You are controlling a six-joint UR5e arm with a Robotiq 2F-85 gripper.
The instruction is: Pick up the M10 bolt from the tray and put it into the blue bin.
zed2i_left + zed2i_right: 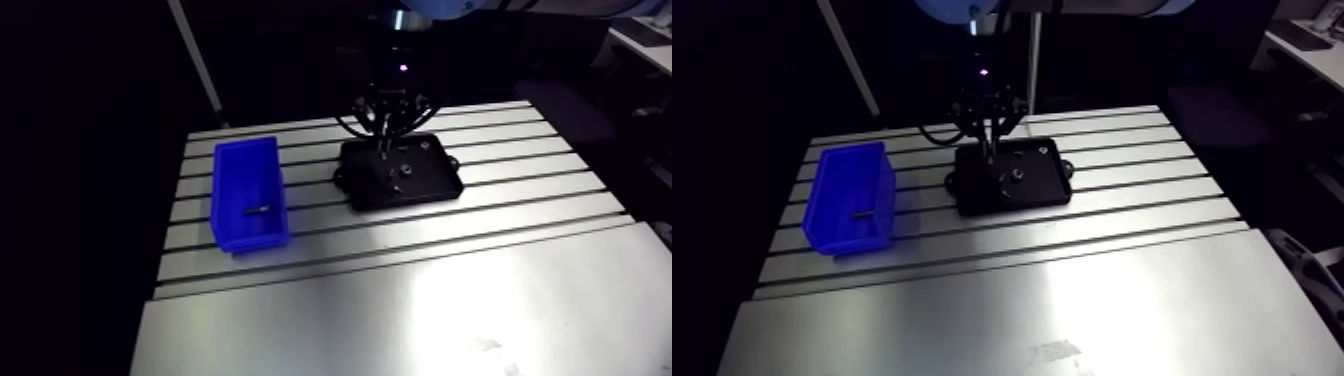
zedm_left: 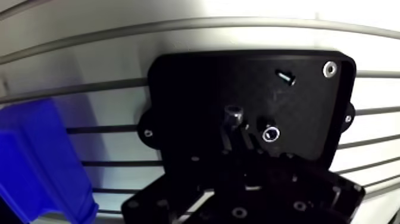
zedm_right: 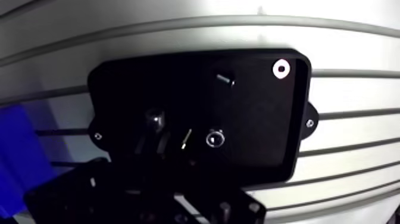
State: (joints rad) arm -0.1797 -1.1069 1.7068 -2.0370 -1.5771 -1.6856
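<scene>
Wrist view: bolt (image 2: 232, 113) at the jaws looks stiff, slick and light, best pinched across its shank; jaws' opening I cannot tell.

We're seeing a dark round wrist (image 1: 402, 55) with a tiny pinkish-purple light (image 1: 403, 68) on it and a light-blue cap (image 1: 947, 8) above. The gripper (image 1: 385, 150) is black with silver-grey fingers, its base plate (image 2: 196, 199) dotted with small shiny screws (image 2: 239, 212).

**A:** Any text, labels or numbers to read on the black tray (image 1: 438, 182) or the blue bin (image 1: 255, 238)?

**B:** Nope. Nothing legible anywhere, slotted table (image 1: 450, 300) included.
</scene>
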